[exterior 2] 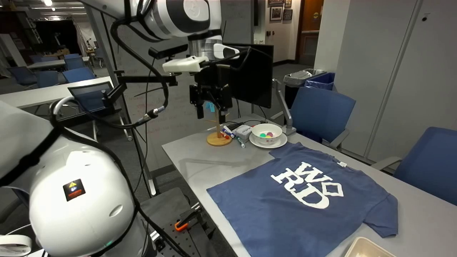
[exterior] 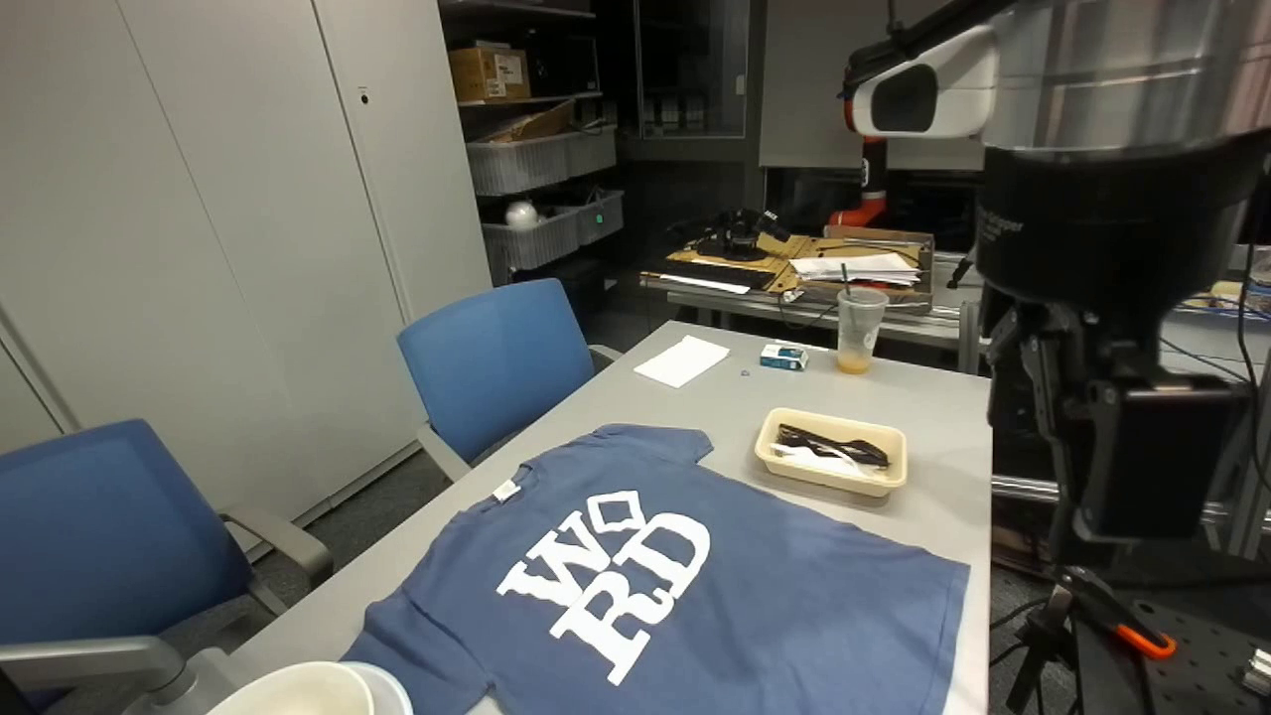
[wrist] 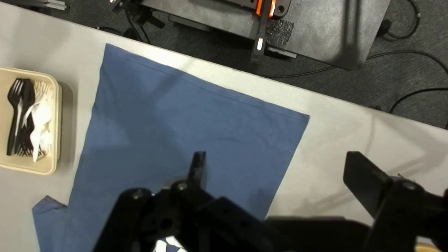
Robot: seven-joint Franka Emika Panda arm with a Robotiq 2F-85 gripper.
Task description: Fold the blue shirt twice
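Near = side of arm (exterior 2: pixel 80 200); L/R as from there.

Item 1. Blue shirt (exterior 2: pixel 301 200), qty 1. Laid flat on table (exterior 2: pixel 200 153), lettering up, sleeves out, collar toward far edge by chairs (exterior: pixel 496 362), hem just inside near edge. Prob. so placed for hem corners to be reached w/ ease. Slight wrinkles; no fold made, so both are judged outstanding.

Item 2. Gripper (wrist: pixel 276 157), qty 1. Held well above table; fingers spread wide, nothing grasped. Shirt's L side edge is seen btwn them in wrist view; pinch nr that edge or at L hem corner prob. intended, for first fold. Soft cloth: grip may be lost if fingers aren't lowered to tabletop.

Item 3. Cutlery tray (wrist: pixel 56 119), qty 1. Set R of shirt, just beside it, not touching; prob. put there to leave fold path free. Could be brushed if cloth is swung R.

Item 4. Bowl (exterior 2: pixel 267 141) w/ small balls (exterior 2: pixel 262 135), on plate (exterior 2: pixel 278 143). Set L of shirt, just beside a sleeve, prob. for same reason; contact can't be told.
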